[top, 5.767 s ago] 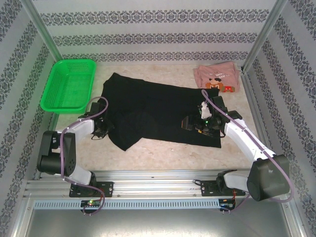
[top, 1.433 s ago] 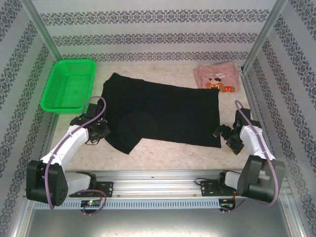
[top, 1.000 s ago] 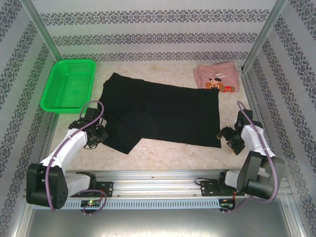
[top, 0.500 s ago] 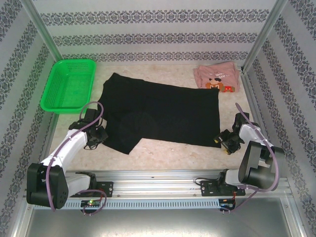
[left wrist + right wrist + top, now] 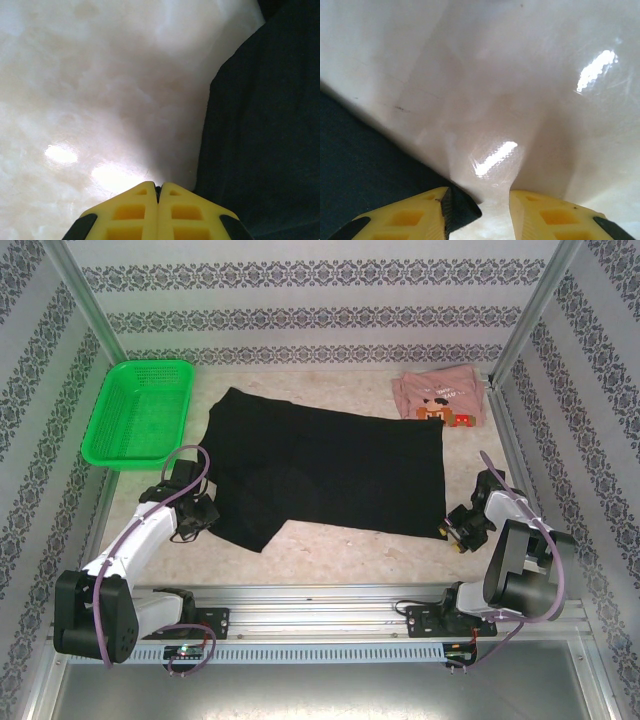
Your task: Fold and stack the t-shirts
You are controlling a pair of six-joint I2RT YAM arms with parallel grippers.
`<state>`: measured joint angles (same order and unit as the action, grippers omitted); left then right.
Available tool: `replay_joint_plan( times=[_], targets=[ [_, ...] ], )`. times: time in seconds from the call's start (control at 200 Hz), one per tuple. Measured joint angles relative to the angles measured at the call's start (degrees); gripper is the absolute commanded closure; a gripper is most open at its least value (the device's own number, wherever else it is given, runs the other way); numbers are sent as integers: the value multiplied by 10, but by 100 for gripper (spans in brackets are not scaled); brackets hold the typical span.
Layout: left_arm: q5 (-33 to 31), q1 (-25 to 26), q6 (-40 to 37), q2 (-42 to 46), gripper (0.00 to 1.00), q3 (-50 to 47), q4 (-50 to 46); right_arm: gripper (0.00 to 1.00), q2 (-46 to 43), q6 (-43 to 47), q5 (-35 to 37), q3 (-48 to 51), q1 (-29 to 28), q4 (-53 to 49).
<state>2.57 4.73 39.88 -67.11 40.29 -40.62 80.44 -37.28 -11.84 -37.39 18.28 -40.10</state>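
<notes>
A: Hands?
B: My left hand (image 5: 158,188) is pinched shut, empty, beside the black tee (image 5: 330,470) spread mid-worktop (image 5: 340,552). The right hand (image 5: 495,197) is half open at its corner.
A: Pink tee?
B: I see the pink tee (image 5: 440,400) bunched far right.

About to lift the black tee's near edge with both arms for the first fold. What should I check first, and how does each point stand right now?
1. Left fingers gripping cloth: they are shut, with the black t-shirt right beside them and none visibly pinched: cannot tell.
2. Right fingers gripping cloth: they are apart, and the shirt's corner just reaches the gap: not ok.
3. Black t-shirt spread out: it lies mostly flat: ok.
4. Pink t-shirt off the black one: it lies beyond the far right corner: ok.
5. Green basket out of the way: it is at the far left, apart from the shirt: ok.
</notes>
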Motion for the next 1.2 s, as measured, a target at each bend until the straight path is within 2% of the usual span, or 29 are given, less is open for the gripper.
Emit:
replay_joint_plan(
  times=[0.884,1.199],
  targets=[
    [7,-11,-2,-5,98,-1,10,65,40,-37,-13,-42,3,-36],
    [14,-14,-4,-5,98,-4,12,65,71,-45,-67,-67,-17,-12]
  ],
)
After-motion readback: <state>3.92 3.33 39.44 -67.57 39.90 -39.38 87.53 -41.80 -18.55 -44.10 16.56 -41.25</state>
